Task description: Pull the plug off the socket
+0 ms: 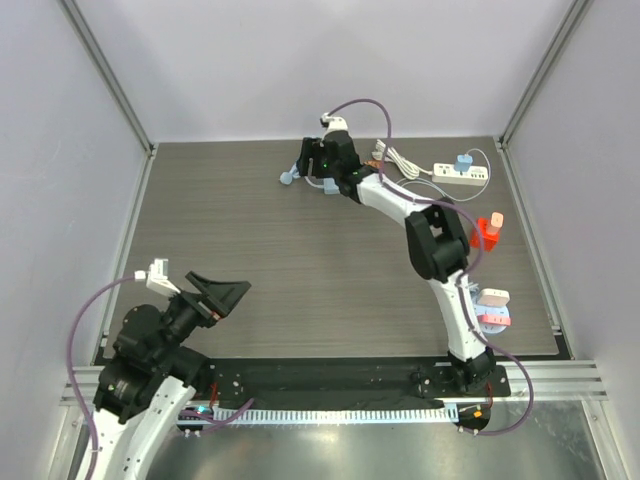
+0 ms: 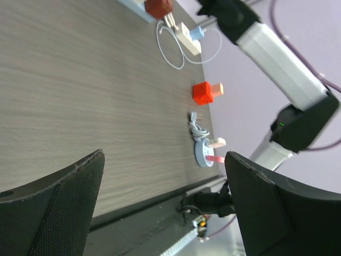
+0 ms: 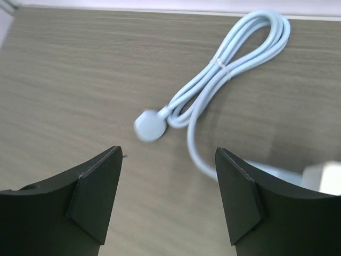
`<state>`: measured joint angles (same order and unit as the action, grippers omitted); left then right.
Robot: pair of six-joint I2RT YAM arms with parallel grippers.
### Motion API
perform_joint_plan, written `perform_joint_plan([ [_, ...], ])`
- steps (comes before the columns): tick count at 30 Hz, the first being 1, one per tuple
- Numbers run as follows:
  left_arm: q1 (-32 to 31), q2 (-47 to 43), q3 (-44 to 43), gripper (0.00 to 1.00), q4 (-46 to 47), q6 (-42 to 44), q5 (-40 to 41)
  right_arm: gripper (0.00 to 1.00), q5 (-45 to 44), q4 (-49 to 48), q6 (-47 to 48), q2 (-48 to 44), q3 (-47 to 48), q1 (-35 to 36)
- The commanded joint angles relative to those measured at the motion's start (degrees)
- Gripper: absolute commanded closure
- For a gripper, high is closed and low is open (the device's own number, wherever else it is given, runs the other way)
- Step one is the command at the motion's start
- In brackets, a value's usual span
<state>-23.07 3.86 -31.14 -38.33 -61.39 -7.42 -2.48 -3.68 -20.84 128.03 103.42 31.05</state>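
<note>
A white power strip lies at the back right with a light blue plug seated in it; both also show in the left wrist view, the strip and the plug. My right gripper is open at the back middle, well left of the strip. In the right wrist view it hovers over bare table, just short of a loose light blue plug head on a coiled cable. My left gripper is open and empty at the near left, as its own view shows.
A red adapter block stands at the right. A round blue socket with a white plug and a pink piece lies near the right front edge. White cable loops lie beside the strip. Grey walls enclose the table.
</note>
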Motion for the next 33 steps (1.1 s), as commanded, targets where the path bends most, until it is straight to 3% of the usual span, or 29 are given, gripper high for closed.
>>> perform_joint_plan([
  [1, -0.75, 0.80, -5.42, 0.06, -6.83, 8.99, 6.53, 0.24, -1.65, 6.91, 4.22, 9.04, 12.92, -0.64],
  [6, -0.84, 0.01, -8.24, 0.06, -9.66, 12.25, 8.92, 0.24, -2.97, 8.52, 6.86, 16.28, 22.95, -0.38],
  [12, -0.75, -0.43, -9.03, 0.05, -9.92, 13.31, 9.70, 0.30, -0.34, 8.52, 4.85, 20.86, 25.70, -0.11],
  [28, -0.84, -0.43, -10.08, 0.05, -11.42, 13.22, 7.69, 0.79, 1.78, 10.98, 4.14, 18.23, 20.34, 2.17],
  [33, -0.75, -0.08, -12.19, 0.06, -13.61, 12.34, 6.02, 0.89, 0.90, 11.15, 5.81, 13.31, 12.70, 5.25],
])
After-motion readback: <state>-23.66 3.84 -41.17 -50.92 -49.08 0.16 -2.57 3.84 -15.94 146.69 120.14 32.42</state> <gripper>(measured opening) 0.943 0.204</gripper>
